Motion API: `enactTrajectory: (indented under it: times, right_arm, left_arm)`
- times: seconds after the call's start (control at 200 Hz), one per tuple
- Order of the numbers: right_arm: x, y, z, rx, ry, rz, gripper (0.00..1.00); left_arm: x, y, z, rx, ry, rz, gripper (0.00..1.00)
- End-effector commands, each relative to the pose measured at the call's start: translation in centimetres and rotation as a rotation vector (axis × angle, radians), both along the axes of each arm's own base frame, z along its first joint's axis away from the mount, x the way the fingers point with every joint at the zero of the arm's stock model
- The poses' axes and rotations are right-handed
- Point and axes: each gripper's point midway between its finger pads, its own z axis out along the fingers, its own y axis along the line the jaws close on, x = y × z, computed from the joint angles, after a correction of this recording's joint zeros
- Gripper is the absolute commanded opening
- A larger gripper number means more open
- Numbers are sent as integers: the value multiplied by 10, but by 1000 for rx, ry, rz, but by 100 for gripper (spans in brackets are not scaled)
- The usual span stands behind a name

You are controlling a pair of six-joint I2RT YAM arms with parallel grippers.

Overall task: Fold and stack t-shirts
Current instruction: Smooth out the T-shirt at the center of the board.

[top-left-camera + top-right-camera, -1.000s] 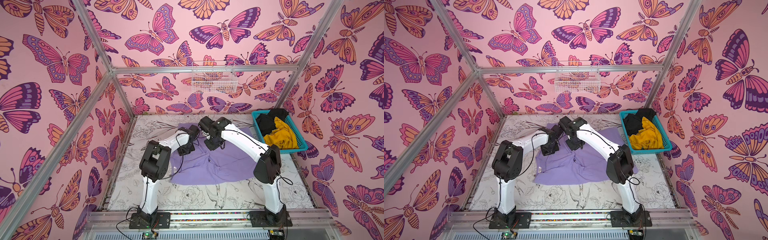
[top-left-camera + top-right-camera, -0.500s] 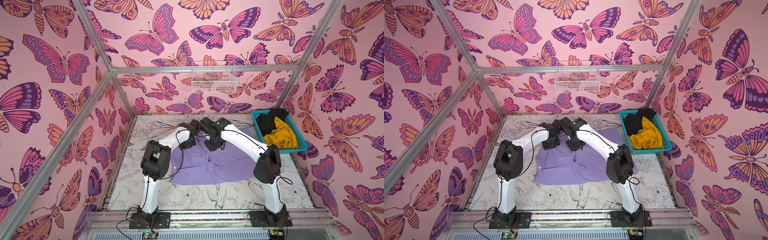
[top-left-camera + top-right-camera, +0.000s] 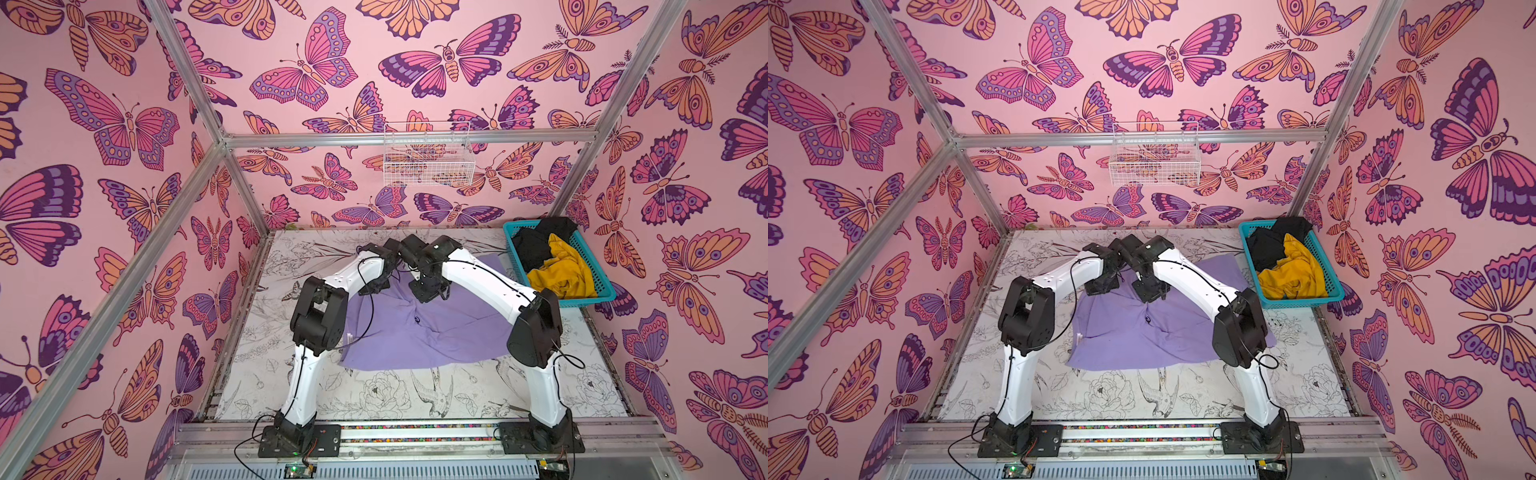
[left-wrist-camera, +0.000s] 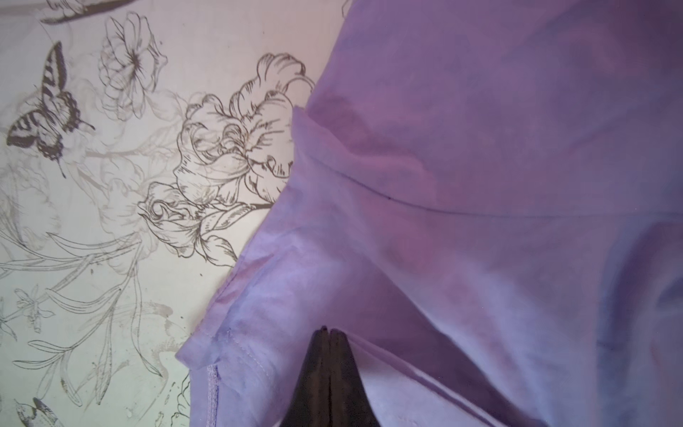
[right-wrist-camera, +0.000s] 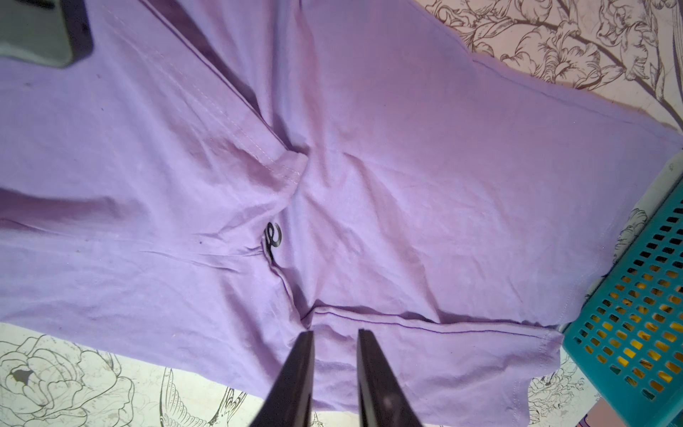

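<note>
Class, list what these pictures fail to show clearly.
Lavender t-shirt far edge: both top views, partly covered by the arms.
Its black print: right wrist view, creased into a fold, unreadable.
Black t-shirt: both top views, partly under the mustard-yellow t-shirt in the teal basket.

basket (image 3: 588, 300) blocks far right, front tabletop (image 3: 374, 399) open

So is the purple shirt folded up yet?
Not yet. The purple shirt lies spread out and wrinkly on the table, only some edges flopped over.
</note>
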Motion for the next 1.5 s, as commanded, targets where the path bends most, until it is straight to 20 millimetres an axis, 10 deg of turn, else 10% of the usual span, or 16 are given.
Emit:
enactTrajectory:
  times: [0.0, 0.431, 0.621, 0.962, 1.157, 1.493]
  right_arm:
    - [-2, -8, 1, -13, 2, -21, 27]
    - [-3, -14, 5, -14, -16, -29, 29]
    - [1, -24, 15, -21, -69, -54, 30]
    - [21, -83, 68, 63, -225, -282, 35]
    - [15, -92, 110, 187, -324, -301, 38]
    - [-2, -100, 111, 221, -303, -311, 38]
  left_arm:
    - [11, 15, -4, 88, 4, -9, 1]
    - [18, 8, 18, 43, -14, -24, 61]
    - [-21, 6, 63, -73, 31, -6, 61]
    - [-148, -28, 5, -415, 363, 128, 55]
    - [-155, -46, -9, -434, 394, 126, 55]
    - [-158, -42, -45, -316, 464, 147, 43]
